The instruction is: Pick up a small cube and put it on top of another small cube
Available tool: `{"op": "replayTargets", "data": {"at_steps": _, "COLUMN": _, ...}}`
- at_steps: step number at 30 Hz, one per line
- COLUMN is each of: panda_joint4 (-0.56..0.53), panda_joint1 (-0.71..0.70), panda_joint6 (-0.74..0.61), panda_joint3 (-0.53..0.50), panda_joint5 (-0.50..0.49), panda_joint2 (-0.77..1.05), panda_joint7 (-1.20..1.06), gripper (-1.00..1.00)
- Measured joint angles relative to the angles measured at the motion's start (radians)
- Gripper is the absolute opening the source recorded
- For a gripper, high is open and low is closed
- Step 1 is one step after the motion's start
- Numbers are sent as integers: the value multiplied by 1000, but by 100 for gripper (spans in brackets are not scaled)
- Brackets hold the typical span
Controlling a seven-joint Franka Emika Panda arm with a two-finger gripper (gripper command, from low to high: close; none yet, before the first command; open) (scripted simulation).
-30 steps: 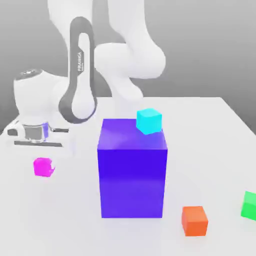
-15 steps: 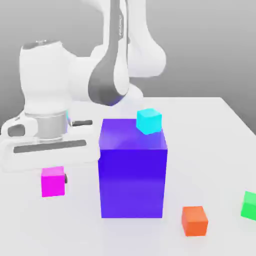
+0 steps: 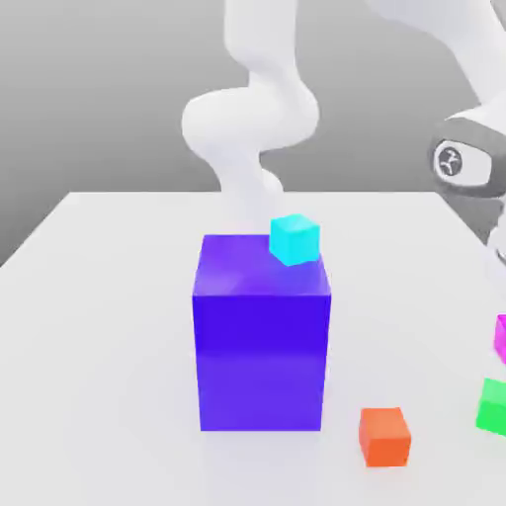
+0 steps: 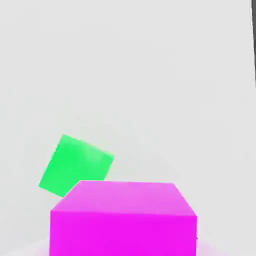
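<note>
The small magenta cube (image 3: 501,339) hangs just above the table at the exterior view's right edge, under the arm's wrist (image 3: 466,160). It sits a little above the green cube (image 3: 492,405), which rests on the table. In the hand view the magenta cube (image 4: 123,220) looms close, carried in my shut gripper. The green cube (image 4: 75,164) lies on the white table beyond it, partly covered by it and turned at an angle to it. The two cubes are apart.
A big blue-violet block (image 3: 262,346) stands mid-table with a cyan cube (image 3: 295,239) on its top rear corner. An orange cube (image 3: 384,436) lies on the table between the block and the green cube. The white table (image 3: 99,326) stretches to the exterior view's left.
The arm has swung from the exterior view's left to its right edge, carrying the magenta cube across to just above the green cube. The other cubes and the block have not moved.
</note>
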Motion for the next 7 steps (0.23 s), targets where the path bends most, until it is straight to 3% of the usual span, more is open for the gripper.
{"op": "replayTargets", "data": {"at_steps": 3, "panda_joint4": 2, "panda_joint1": 17, "panda_joint6": 90, "panda_joint3": -11, "panda_joint5": -34, "panda_joint2": 101, "panda_joint7": 17, "gripper": -100}}
{"op": "replayTargets", "data": {"at_steps": 4, "panda_joint4": 3, "panda_joint1": 21, "panda_joint6": 112, "panda_joint3": -16, "panda_joint5": -40, "panda_joint2": 126, "panda_joint7": 20, "gripper": 100}}
{"op": "replayTargets", "data": {"at_steps": 7, "panda_joint4": 3, "panda_joint1": 21, "panda_joint6": 112, "panda_joint3": -16, "panda_joint5": -40, "panda_joint2": 126, "panda_joint7": 20, "gripper": 100}}
